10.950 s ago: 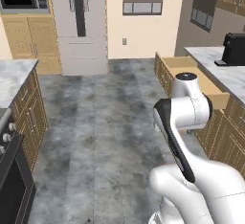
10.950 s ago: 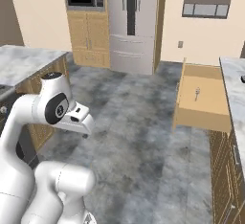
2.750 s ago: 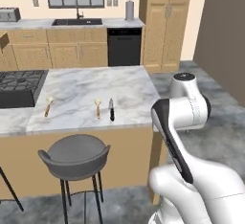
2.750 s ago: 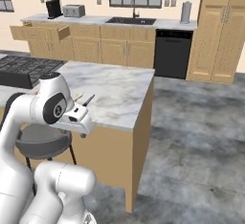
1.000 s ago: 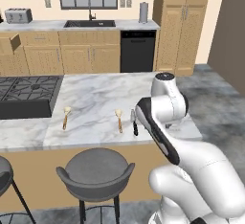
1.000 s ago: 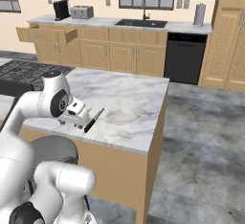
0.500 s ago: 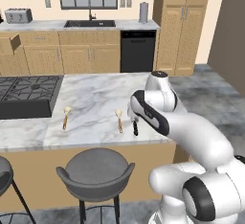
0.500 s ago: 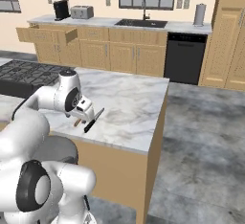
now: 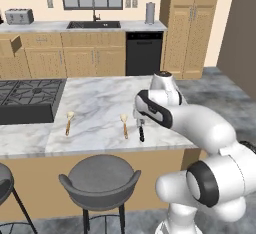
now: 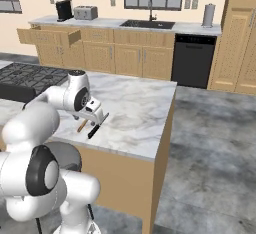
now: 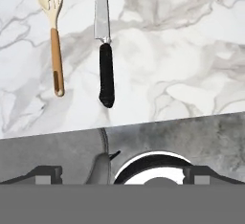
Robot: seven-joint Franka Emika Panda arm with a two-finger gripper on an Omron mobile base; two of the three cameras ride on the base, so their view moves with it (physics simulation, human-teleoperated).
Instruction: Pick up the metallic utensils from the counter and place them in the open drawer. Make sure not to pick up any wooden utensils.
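The black-handled knife (image 9: 141, 132) lies at centre frame in the left base view, on the marbled counter (image 9: 100, 98) near its front edge, just right of a wooden spoon (image 9: 124, 126); a second wooden spoon (image 9: 68, 122) sits further left, near the black cooktop (image 9: 27, 98). That counts one metal utensil and two wooden ones here. The gripper (image 9: 140, 120) hangs just above the knife.

In the right base view the knife (image 10: 95, 128) lies left of centre beside one spoon's handle (image 10: 81, 125), with the gripper (image 10: 94, 112) over them. The open drawer (image 10: 48, 34) juts out at upper left, well apart.

In the hand view the knife (image 11: 104, 50) runs down the upper middle, blade up, with the slotted wooden spoon (image 11: 54, 36) at upper left. I judge it stiff, light and thin (the steel blade likely slick), so the thicker black handle is the place to grip. The jaws stand fully spread, holding nothing.
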